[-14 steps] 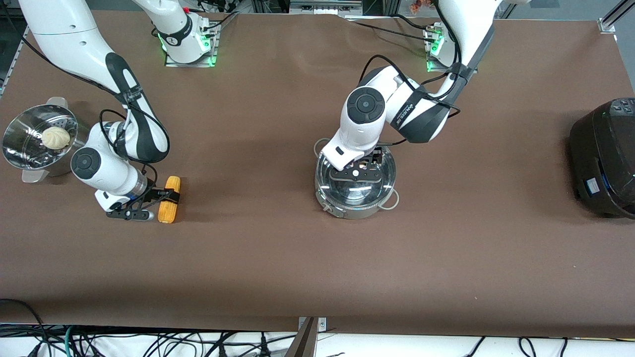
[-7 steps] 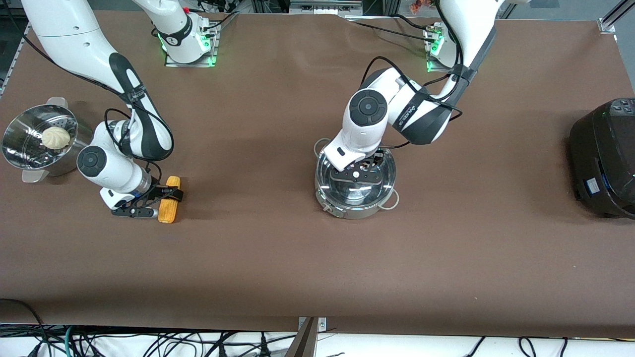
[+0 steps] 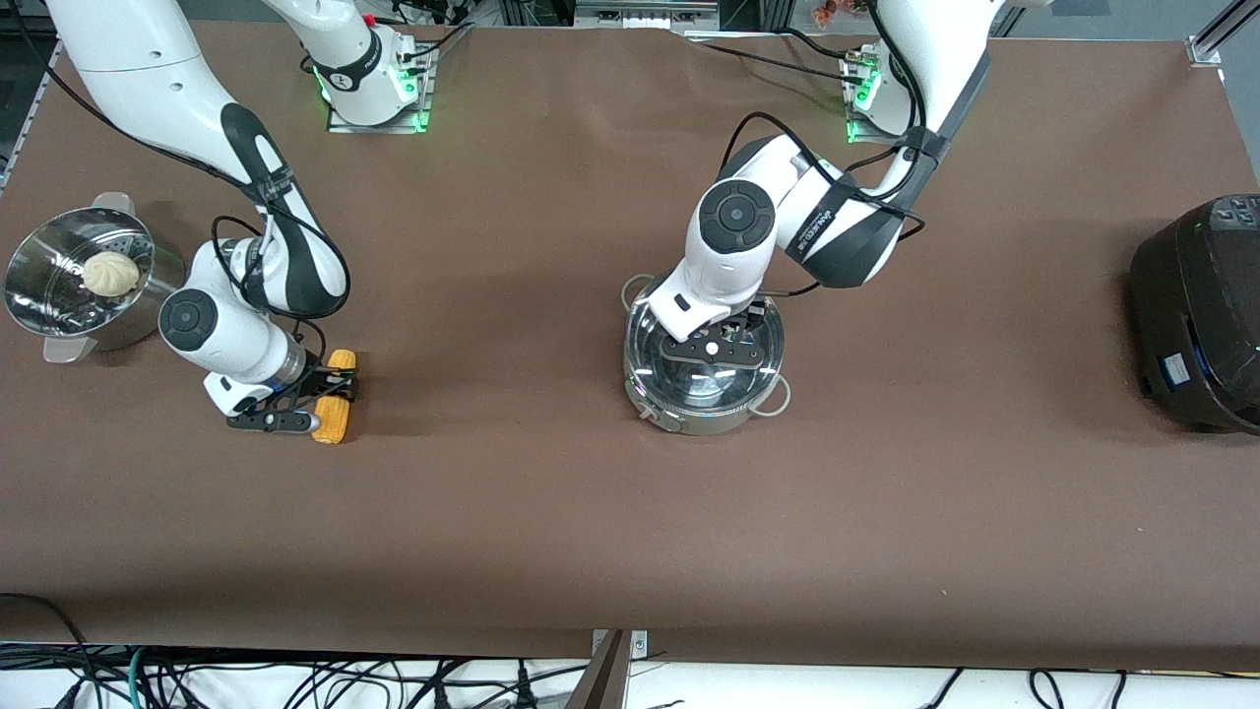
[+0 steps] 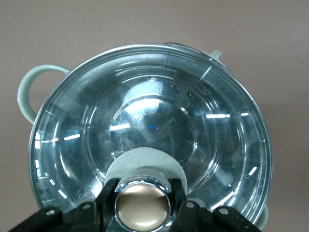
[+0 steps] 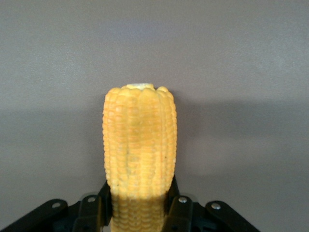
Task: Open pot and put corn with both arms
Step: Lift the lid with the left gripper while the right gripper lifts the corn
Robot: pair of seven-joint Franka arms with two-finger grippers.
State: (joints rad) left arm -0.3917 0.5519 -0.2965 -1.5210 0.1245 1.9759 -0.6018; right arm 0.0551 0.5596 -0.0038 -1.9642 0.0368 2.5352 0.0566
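Right gripper (image 3: pixel 317 399) closing on the corn (image 3: pixel 335 411), fingers astride it but not yet gripping in the right wrist view (image 5: pixel 140 164); whether it's on the cloth or just above, can't tell. Steamer with bun (image 3: pixel 110 273) sits near it at the right arm's table end. Left gripper (image 3: pixel 711 347) closed on the knob (image 4: pixel 142 207) of the glass lid (image 3: pixel 704 364), lid on the pot (image 3: pixel 705 406) mid-table. Bare brown table (image 3: pixel 591 532) between corn and pot and all along the edge nearest the front camera. Black rice cooker (image 3: pixel 1196 315) at the left arm's end, well apart from the pot.
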